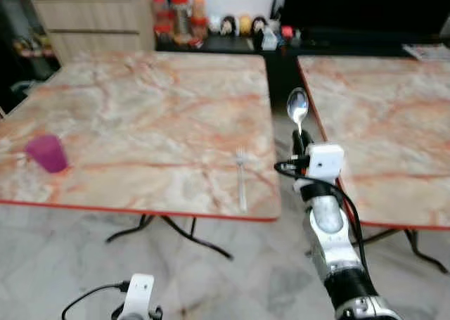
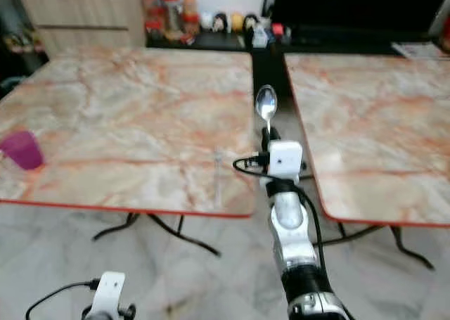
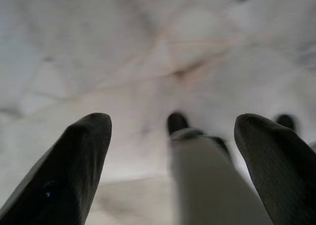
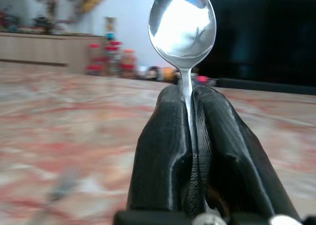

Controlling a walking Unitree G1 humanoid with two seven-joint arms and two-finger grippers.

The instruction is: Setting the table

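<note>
Spoon (image 1: 297, 107) is being held upright, its long axis vertical and its bowl pointing up, with the handle being pinched between the closed fingers (image 4: 165, 151) of the right gripper (image 1: 300, 143). It is being carried over the gap between the two marble tables, just beside the near right corner of the left table (image 1: 140, 123). A fork (image 1: 241, 179) is lying lengthwise near that table's right edge, and a purple cup (image 1: 48, 153) is standing near its left edge. The left gripper (image 3: 173, 151) is being held low over the floor, fingers spread apart.
</note>
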